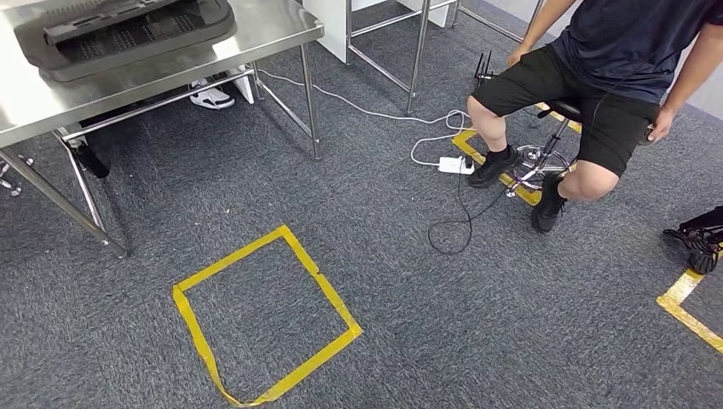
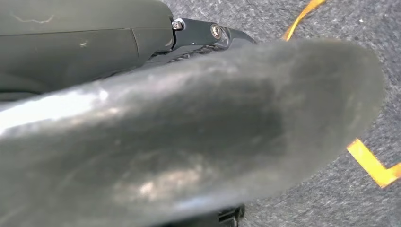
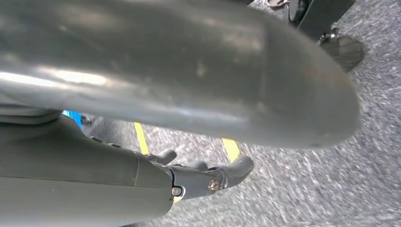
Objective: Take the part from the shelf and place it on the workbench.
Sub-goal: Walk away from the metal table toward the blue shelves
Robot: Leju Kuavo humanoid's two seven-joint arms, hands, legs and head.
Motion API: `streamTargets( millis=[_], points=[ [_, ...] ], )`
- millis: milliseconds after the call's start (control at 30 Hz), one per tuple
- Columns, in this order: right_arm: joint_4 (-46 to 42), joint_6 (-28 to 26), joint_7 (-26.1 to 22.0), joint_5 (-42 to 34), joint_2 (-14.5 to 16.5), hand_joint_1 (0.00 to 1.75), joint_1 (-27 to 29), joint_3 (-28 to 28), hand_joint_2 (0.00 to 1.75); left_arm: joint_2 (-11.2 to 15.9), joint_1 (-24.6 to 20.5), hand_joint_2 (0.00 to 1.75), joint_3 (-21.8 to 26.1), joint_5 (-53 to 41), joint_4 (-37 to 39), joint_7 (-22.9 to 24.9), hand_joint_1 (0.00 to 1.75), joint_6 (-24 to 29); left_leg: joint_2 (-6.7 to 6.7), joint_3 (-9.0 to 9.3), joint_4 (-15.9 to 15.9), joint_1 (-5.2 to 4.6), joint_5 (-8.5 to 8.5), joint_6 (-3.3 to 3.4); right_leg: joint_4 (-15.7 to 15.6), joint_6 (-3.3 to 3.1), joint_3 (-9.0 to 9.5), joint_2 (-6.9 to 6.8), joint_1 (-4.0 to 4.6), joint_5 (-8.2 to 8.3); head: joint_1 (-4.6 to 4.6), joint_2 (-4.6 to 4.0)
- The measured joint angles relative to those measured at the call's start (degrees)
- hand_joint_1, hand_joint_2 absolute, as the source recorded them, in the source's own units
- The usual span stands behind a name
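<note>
right hand (image 3: 189, 80) hangs over carpet, fingers (image 3: 236, 168) loose and apart, holding nothing. left hand (image 2: 189, 132): state cannot be told. black moulded part (image 1: 128, 34) lies on the steel workbench (image 1: 273, 25) at 11 o'clock. judged rigid, broad and light; best gripped by both long edges. obstructions: seated person (image 1: 614, 51) at 2 o'clock, white cable (image 1: 375, 111), yellow tape square (image 1: 230, 258).

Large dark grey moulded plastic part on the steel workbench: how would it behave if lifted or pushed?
The dark grey moulded plastic part looks rigid and probably light for its size. Lying flat and wide, it seems unlikely to tip, though it may slide on the smooth steel workbench.
</note>
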Motion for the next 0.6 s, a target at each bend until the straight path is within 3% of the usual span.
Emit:
streamTargets(
  millis=[67, 100, 133, 200, 267, 300, 333, 400, 467, 500, 567, 600],
  points=[
    [0.0, 0.0, 0.0, 0.0, 0.0, 0.00, 0.2, 0.0, 0.00, 0.0, -0.1, 0.00, 0.0, 0.0, 0.0, 0.0, 0.00, 0.0, 1.41, -0.21, -0.1, -0.31, 0.34, 1.04, -0.1, 0.65, -0.75, 0.62, -0.21, 0.25, 0.00, 0.00],
    [0.0, 0.0, 0.0, 0.0, 0.0, 0.00, 0.3, 0.0, 0.00, 0.0, -0.1, 0.00, 0.0, 0.0, 0.0, 0.0, 0.00, 0.1, 2.08, -0.23, -0.3, -0.35, 0.51, 1.57, 0.6, 0.78, -1.32, -0.21, -0.20, -0.10, 0.07, 0.00],
    [0.0, 0.0, 0.0, 0.0, 0.0, 0.00, 0.3, 0.0, 0.00, 0.0, -0.1, 0.00, 0.0, 0.0, 0.0, -0.1, 0.00, 0.1, 2.85, -0.28, -0.4, -0.33, 0.66, 2.04, 2.5, 0.71, -2.36, -1.60, -0.12, -1.06, 0.24, 0.00],
    [0.0, 0.0, 0.0, 0.0, 0.0, 0.00, 0.1, 0.0, 0.00, 0.0, -0.1, 0.00, 0.0, 0.0, 0.0, -0.1, 0.00, 0.1, 4.44, -0.47, -0.6, -0.48, 0.73, 2.63, 9.5, 0.32, -6.04, -4.85, 0.14, -4.23, 0.56, 0.00],
    [0.0, 0.1, 0.0, 0.1, 0.1, 0.00, 0.0, 0.0, 0.00, 0.0, 0.0, 0.00, 0.0, 0.0, 0.0, -0.2, 0.00, 0.1, 6.17, -0.65, -0.6, -0.75, 0.70, 2.78, 16.0, 0.33, -9.35, -5.95, 0.17, -6.46, 0.62, 0.00],
    [0.0, 0.2, 0.0, 0.1, 0.1, 0.00, 0.0, 0.0, 0.00, 0.0, 0.0, 0.00, 0.0, 0.0, 0.0, -0.3, 0.00, 0.1, 6.98, -0.68, -0.6, -0.85, 0.69, 2.79, 16.4, 0.60, -9.51, -6.16, 0.19, -6.37, 0.62, 0.01],
    [0.0, 0.2, 0.0, 0.1, 0.0, 0.00, 0.1, 0.0, 0.00, 0.0, 0.0, 0.00, 0.0, 0.0, 0.0, -0.4, 0.00, 0.1, 7.73, -0.68, -0.6, -0.91, 0.68, 2.78, 14.4, 0.97, -8.32, -6.45, 0.23, -5.42, 0.62, 0.01],
    [0.0, 0.3, 0.0, 0.1, 0.0, 0.00, 0.0, 0.0, 0.00, 0.0, -0.1, 0.00, 0.0, -0.1, 0.0, -0.5, 0.00, 0.1, 9.03, -0.59, -0.5, -1.07, 0.61, 2.66, 5.9, 1.35, -3.65, -8.49, 0.56, -2.64, 0.64, 0.01],
    [0.0, 0.3, 0.0, 0.1, 0.0, 0.00, -0.2, 0.0, 0.00, 0.0, -0.1, 0.00, 0.0, -0.1, 0.0, -0.7, 0.00, 0.1, 10.14, -0.39, -0.6, -1.28, 0.41, 2.19, 0.5, 0.85, -0.80, -10.45, 1.06, -0.90, 0.58, 0.00],
    [0.0, 0.3, 0.0, 0.1, 0.0, 0.00, -0.3, 0.0, 0.00, 0.0, -0.1, 0.00, 0.0, -0.1, 0.0, -0.7, 0.00, 0.1, 10.69, -0.21, -0.6, -1.32, 0.34, 1.84, -0.2, 0.40, -0.65, -10.63, 1.29, -0.56, 0.56, 0.00],
    [0.0, 0.3, 0.1, 0.2, 0.0, 0.00, -0.1, 0.0, 0.00, 0.0, -0.2, 0.00, 0.0, -0.2, 0.0, -0.7, 0.00, 0.1, 11.59, 0.38, -1.0, -1.20, 0.28, 1.07, -0.5, -0.49, -0.48, -9.34, 1.30, 0.03, 0.54, 0.00],
    [0.0, 0.3, 0.1, 0.3, 0.0, 0.00, 0.0, 0.0, 0.00, 0.0, -0.3, 0.00, 0.0, -0.2, 0.0, -0.8, 0.00, 0.1, 11.03, 0.57, -0.8, -1.09, -0.07, 0.75, -0.8, -0.87, -0.13, -8.68, 1.04, 0.33, 0.44, 0.00]
  ],
)
